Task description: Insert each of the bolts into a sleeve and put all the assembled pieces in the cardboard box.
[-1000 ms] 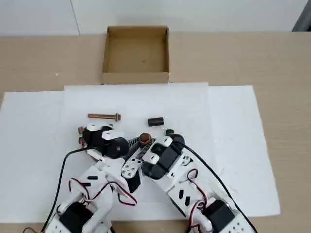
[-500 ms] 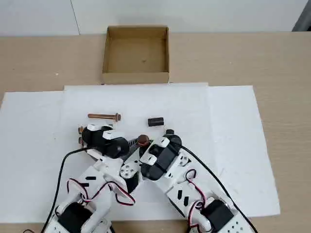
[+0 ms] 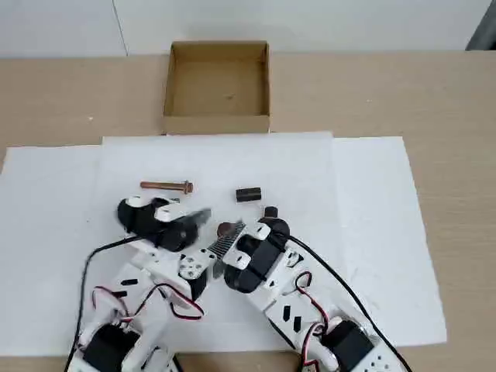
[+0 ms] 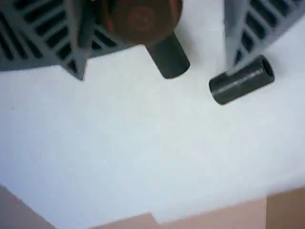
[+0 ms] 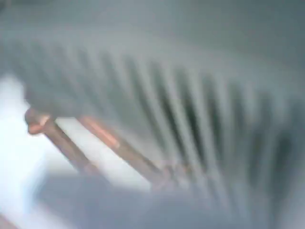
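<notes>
At lower centre, left gripper [image 3: 201, 218] has backed off, jaws open and empty; right gripper [image 3: 229, 235] grips the sleeved bolt [image 4: 143, 16] alone; cardboard box [image 3: 217, 124] likely next.

No legible text, labels or numbers anywhere

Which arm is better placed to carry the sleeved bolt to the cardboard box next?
Right, probably. The sleeved bolt stands upright at the tip of the right hand, so that arm seems to support it. The left hand is open beside it, holding nothing.
</notes>
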### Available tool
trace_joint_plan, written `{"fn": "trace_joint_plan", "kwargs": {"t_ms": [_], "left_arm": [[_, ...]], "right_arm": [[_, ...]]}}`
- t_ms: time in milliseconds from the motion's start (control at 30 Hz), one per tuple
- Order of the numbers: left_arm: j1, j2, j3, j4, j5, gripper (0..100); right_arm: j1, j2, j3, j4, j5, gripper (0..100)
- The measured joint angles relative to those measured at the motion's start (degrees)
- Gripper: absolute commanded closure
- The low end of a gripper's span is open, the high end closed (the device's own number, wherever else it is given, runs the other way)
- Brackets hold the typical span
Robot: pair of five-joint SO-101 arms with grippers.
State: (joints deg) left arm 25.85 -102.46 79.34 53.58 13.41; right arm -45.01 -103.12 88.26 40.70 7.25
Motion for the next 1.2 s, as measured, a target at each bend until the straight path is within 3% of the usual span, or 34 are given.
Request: {"fn": "trace_joint_plan", "kwargs": {"t_ms": [133, 400, 667, 800, 967, 1200], "left_arm": [[-0.4, -0.3, -3.9, 0.0, 0.0, 100], [-1.8, -0.5, -7.6, 0.0, 0.0, 100], [-21.3, -0.5, -2.0, 0.0, 0.0, 99], [-24.3, -0.1, 3.2, 2.4, 0.0, 99], [-25.0, 0.0, 6.8, 4.7, 0.0, 99], [-25.1, 0.0, 11.5, 4.7, -5.3, 99]], "right_arm": [[1.6, 0.0, 0.0, 0.0, 0.0, 99.6], [8.7, 0.0, 0.0, 0.1, -0.1, 99.6], [15.6, 0.0, -0.4, 5.8, -11.9, 99.7], [15.8, 1.0, -5.0, 6.2, -12.7, 99.7], [16.9, 12.6, -14.1, 6.2, -12.7, 99.7], [16.6, 42.6, -33.0, 2.5, -12.9, 99.7]]}}
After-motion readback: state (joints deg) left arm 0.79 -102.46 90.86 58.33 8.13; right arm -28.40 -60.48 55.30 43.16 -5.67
